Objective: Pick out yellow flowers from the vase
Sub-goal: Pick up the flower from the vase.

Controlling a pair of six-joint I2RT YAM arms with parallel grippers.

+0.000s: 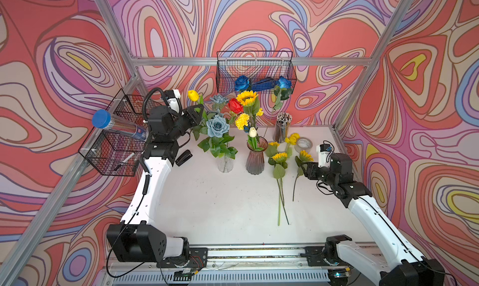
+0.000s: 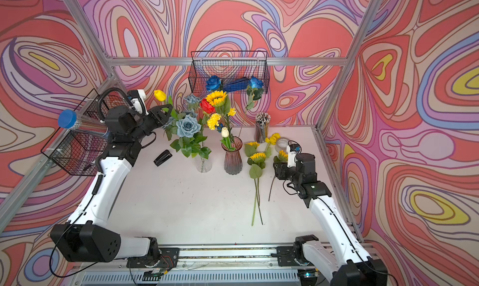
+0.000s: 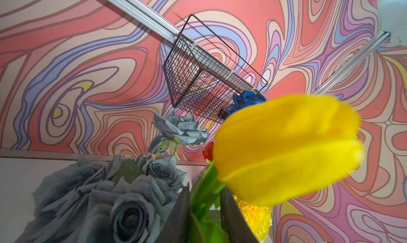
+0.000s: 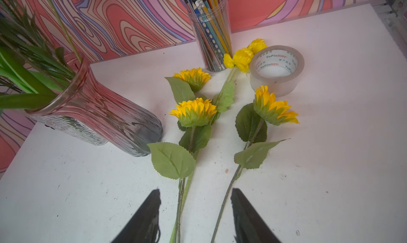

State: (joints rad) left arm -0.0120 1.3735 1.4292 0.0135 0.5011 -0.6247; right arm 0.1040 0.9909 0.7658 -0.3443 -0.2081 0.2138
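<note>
Left pincer (image 3: 204, 195) is closing on the yellow tulip's stem, so I'd then lift straight up slowly, clear of those grey-blue roses (image 3: 123, 208).

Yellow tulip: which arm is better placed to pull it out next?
Left. The left gripper is closing on the tulip stem; the right gripper hangs open over sunflowers lying on the table.

Past the left gripper (image 3: 204, 189) the yellow tulip (image 3: 286, 149) is blurred at its edge. Between the fingers of the right gripper (image 4: 196, 190), the sunflower stems (image 4: 179, 208) run off frame.
</note>
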